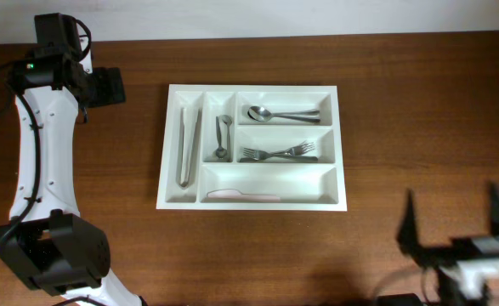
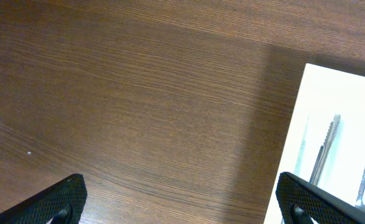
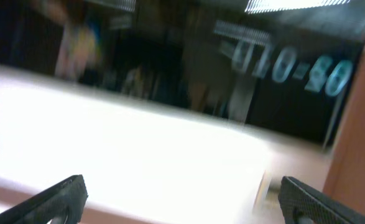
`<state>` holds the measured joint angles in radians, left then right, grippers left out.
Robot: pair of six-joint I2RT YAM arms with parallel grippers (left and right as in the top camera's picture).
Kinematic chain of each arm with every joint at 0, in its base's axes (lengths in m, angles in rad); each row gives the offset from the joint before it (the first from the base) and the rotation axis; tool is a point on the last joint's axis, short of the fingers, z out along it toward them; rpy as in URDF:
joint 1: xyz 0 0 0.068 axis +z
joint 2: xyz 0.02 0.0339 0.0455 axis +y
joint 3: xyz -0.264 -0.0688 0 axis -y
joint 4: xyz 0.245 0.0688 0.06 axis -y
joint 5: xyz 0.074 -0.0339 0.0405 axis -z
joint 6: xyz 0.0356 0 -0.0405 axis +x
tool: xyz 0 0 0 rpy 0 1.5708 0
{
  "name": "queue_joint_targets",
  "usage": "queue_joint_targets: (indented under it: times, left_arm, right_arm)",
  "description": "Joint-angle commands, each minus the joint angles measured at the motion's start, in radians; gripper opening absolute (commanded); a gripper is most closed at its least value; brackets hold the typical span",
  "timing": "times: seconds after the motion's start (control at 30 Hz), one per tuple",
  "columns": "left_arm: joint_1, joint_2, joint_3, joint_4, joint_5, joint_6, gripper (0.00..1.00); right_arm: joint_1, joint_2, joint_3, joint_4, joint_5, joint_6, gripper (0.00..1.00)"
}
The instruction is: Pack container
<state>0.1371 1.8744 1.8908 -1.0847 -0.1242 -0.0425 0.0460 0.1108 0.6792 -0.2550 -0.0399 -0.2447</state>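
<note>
The tray (image 1: 251, 92) lies flat near the middle of the table (image 1: 419, 93), long sides running left to right. Its far rim sits close to the table's far edge, with only a narrow band of wood between them. Bare wood lies on the other three sides: a broad stretch on the left, another on the right, and a wide band on the near side.

The left gripper (image 2: 185, 202) hangs over bare wood just beyond the tray's far-left corner, apart from it, with its jaws spread wide and nothing between them. The tray's white rim shows at the right of the left wrist view. The right gripper (image 1: 453, 223) is over the near-right part of the table, well apart from the tray, also spread wide and empty. Its wrist view is too blurred to read.

Inside the tray:
- The leftmost narrow slot holds one pair of tongs (image 1: 187, 146).
- The next narrow slot holds two small spoons (image 1: 223, 136).
- The top long slot holds what look like two stacked spoons (image 1: 279, 113).
- The middle long slot holds forks (image 1: 279, 153), probably two, overlapping.
- The bottom long slot holds one pale knife (image 1: 242, 195).
</note>
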Motion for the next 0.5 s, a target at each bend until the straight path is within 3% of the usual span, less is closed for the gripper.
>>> queue_joint_targets:
  times: [0.0,0.27,0.47]
  left_arm:
    - [0.002,0.001,0.003,-0.001,-0.004,0.005,0.99]
    - [0.002,0.001,0.003,0.0,-0.004,0.005,0.99]
    - [0.002,0.001,0.003,-0.001,-0.004,0.005,0.99]
  right_arm:
    - [0.007,-0.025,-0.158,0.01,-0.008,0.0,0.99]
    - [0.007,-0.088,-0.43,0.02,-0.001,0.086,0.99]
    - [0.007,-0.107,-0.56,0.145,0.014,0.104,0.99]
